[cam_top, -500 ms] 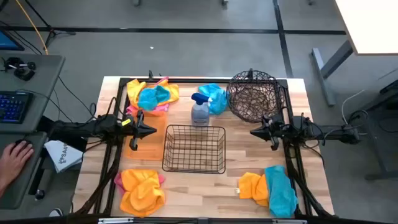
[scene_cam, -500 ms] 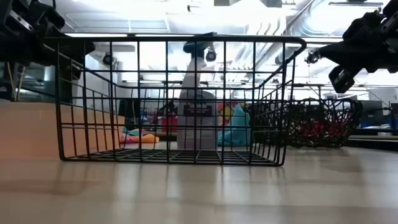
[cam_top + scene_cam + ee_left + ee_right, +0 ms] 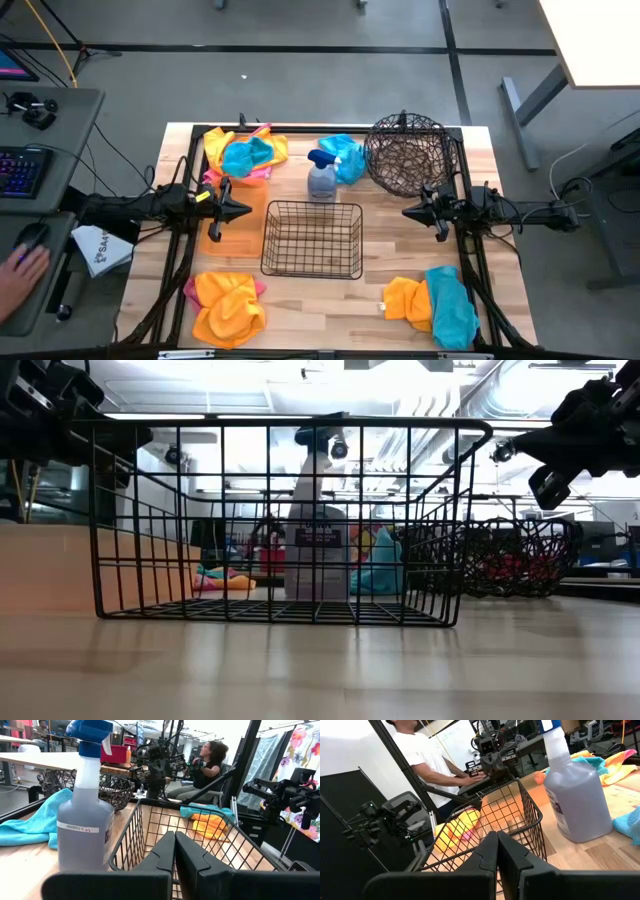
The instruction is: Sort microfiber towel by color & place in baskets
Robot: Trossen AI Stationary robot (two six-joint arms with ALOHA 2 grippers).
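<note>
My two arms hang level above the table, facing each other across the black wire basket [image 3: 312, 238] at its middle. My left gripper [image 3: 240, 210] points inward over the flat orange tray [image 3: 245, 205], its fingers [image 3: 162, 857] pressed together on nothing; my right gripper [image 3: 410, 212] mirrors it from the other side, fingers [image 3: 487, 855] likewise closed and empty.

The towels lie in four heaps: orange, pink and turquoise at the far left corner [image 3: 245, 152], one turquoise cloth [image 3: 343, 156] behind the grey spray bottle [image 3: 321, 180], orange over pink at the near left [image 3: 228, 305], and an orange towel [image 3: 405, 298] touching a turquoise one [image 3: 452, 305] at the near right. How many cloths each tangled heap holds I cannot tell.

There are three containers: the black basket, the round brown wire basket [image 3: 405, 152] at the far right, and the tray, partly hidden beneath my left arm. No towel lies in either wire basket. A person's hand [image 3: 22, 268] rests at a desk beside the table.
</note>
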